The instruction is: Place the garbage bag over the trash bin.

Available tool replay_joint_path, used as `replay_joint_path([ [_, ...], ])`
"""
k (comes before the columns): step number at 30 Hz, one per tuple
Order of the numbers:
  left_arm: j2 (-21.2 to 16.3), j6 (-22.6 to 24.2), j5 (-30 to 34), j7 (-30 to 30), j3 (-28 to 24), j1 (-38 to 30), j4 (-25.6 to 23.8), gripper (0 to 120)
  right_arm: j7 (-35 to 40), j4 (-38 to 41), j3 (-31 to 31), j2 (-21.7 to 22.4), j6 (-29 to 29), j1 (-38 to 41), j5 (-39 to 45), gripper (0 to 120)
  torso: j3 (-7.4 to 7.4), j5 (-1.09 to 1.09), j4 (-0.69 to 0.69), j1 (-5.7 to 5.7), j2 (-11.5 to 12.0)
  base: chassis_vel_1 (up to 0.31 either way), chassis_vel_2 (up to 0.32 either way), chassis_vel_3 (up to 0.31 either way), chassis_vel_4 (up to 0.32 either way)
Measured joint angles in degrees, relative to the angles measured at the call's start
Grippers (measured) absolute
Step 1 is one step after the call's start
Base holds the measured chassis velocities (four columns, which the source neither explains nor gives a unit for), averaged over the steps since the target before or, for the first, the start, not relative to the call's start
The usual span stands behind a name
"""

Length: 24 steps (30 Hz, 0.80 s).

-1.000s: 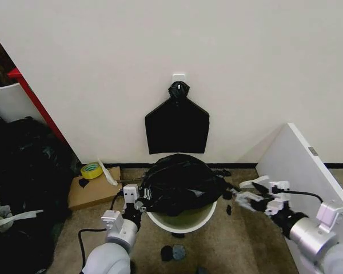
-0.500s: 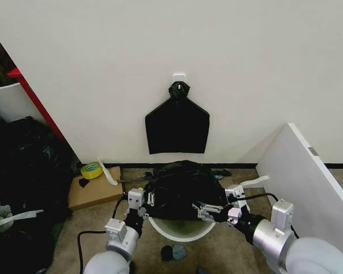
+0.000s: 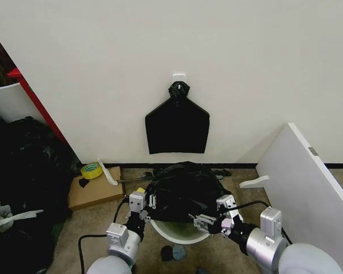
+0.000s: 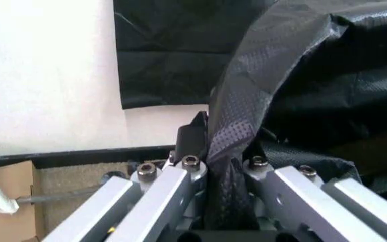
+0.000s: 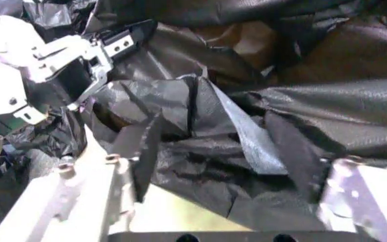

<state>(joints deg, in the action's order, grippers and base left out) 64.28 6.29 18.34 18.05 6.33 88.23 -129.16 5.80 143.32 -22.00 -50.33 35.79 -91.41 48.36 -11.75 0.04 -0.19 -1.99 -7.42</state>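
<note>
Your left gripper [image 3: 142, 206] is clamped on the garbage bag [image 3: 183, 191] heaped over the trash bin [image 3: 177, 232], while your right gripper [image 3: 208, 221], fingers spread, seems just at its near edge.

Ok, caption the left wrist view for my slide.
Left gripper shut on a fold of the garbage bag.

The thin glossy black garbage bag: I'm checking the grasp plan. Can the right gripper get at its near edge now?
Probably yes. The right gripper is open at the thin glossy black garbage bag, its loose near edge between the fingers, unobstructed. The left gripper holds the other side.
</note>
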Motion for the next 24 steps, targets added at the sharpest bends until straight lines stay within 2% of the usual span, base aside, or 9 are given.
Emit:
replay_joint_path([
  [1,0.1,0.0,0.0,0.0,0.0,0.2,-0.1,3,0.1,0.0,0.2,0.1,0.1,0.0,0.0,51,0.00,0.00,0.00,0.00,0.0,0.000,0.000,0.000,0.000],
  [2,0.1,0.0,0.0,0.0,0.0,0.2,-0.1,3,0.1,0.0,0.2,0.1,0.1,0.0,0.0,51,0.00,0.00,0.00,0.00,0.0,0.000,0.000,0.000,0.000],
  [7,0.2,0.0,0.3,0.0,0.1,0.7,-0.7,3,0.7,0.0,0.6,0.2,0.1,0.8,-0.1,28,0.00,0.00,0.00,0.00,0.0,0.000,0.000,0.000,0.000],
  [10,0.3,0.0,0.5,0.0,0.2,0.9,-1.0,3,1.1,0.0,0.6,0.6,0.2,1.0,-0.5,22,0.00,0.01,0.00,0.00,0.0,0.000,0.000,0.000,0.000],
  [15,0.8,-0.2,0.4,0.0,0.2,1.7,-1.5,3,1.2,-0.1,0.6,1.7,0.6,0.9,-1.9,1,0.00,0.00,0.01,0.00,0.0,0.000,0.000,0.000,0.000],
  [24,1.1,-0.1,0.8,0.2,0.4,1.8,-2.0,3,0.6,-0.1,0.2,3.7,0.4,0.3,-3.9,0,0.00,0.01,0.00,0.00,0.0,0.000,0.000,0.000,0.000],
])
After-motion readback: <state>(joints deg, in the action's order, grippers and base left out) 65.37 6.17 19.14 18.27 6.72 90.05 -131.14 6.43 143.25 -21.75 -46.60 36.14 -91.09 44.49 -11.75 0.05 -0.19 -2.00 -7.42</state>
